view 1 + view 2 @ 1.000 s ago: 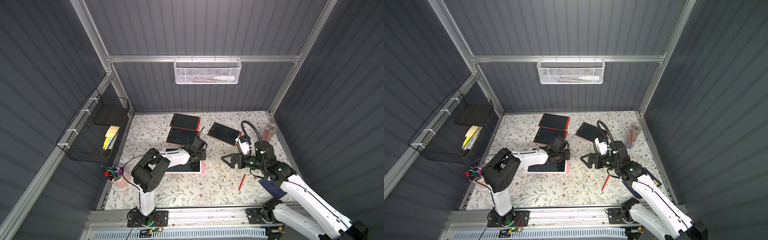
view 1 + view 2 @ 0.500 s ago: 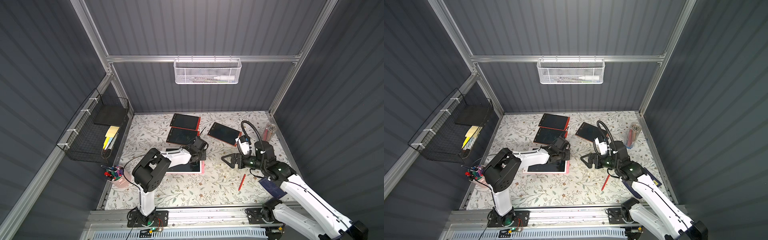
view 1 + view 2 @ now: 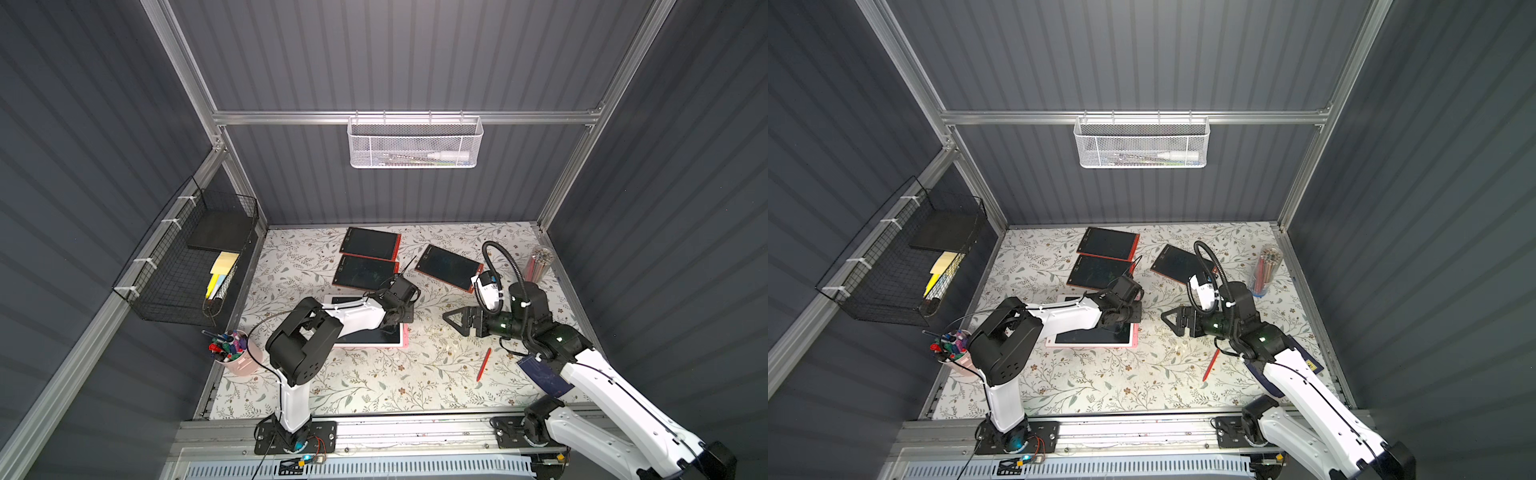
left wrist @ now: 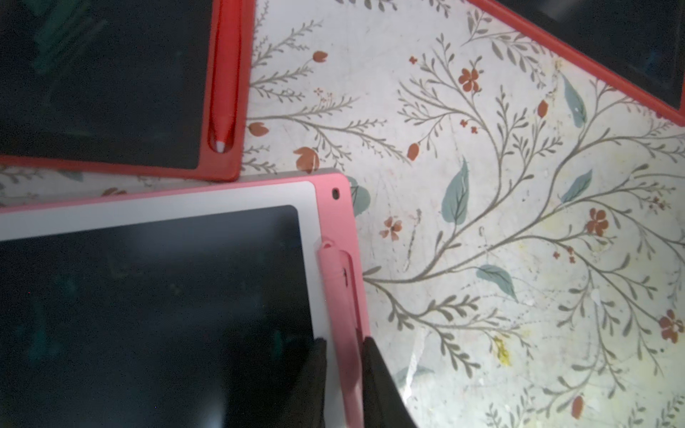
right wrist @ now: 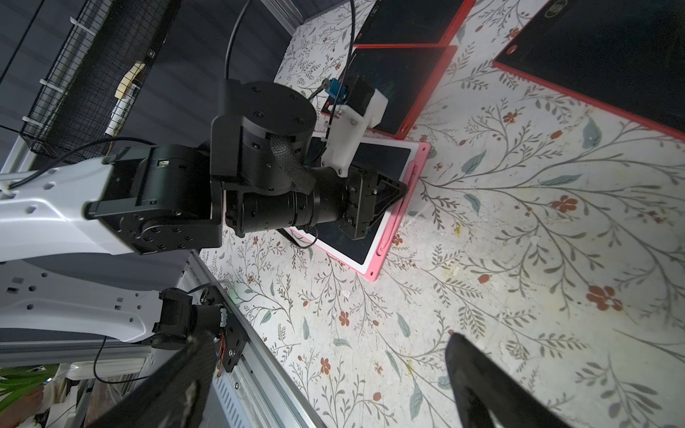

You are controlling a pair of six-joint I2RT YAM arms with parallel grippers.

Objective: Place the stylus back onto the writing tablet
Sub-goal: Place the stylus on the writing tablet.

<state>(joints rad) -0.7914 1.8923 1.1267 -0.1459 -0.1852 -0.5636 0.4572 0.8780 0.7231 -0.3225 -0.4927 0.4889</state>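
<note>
A pink-framed writing tablet (image 3: 374,340) (image 3: 1092,338) lies flat on the flowered table, partly under my left arm. A pink stylus (image 4: 338,292) runs along the tablet's pink edge (image 4: 344,207), slightly askew over its slot. My left gripper (image 4: 344,346) (image 3: 401,316) (image 3: 1127,313) is part open around the stylus, one black finger on each side. The right wrist view shows the tablet (image 5: 389,237) with the left gripper's tip at its edge. My right gripper (image 3: 453,321) (image 3: 1170,319) (image 5: 322,370) hovers open to the right of the tablet with nothing in it.
Three red tablets (image 3: 370,243) (image 3: 365,272) (image 3: 448,267) lie behind; one has a red stylus in its slot (image 4: 222,85). A loose red stylus (image 3: 484,365) lies near my right arm. A pencil jar (image 3: 539,262) stands at the back right and a pink marker cup (image 3: 237,353) at the front left.
The left gripper's head has barely shifted over the pink tablet's edge. The right arm has stayed still.
</note>
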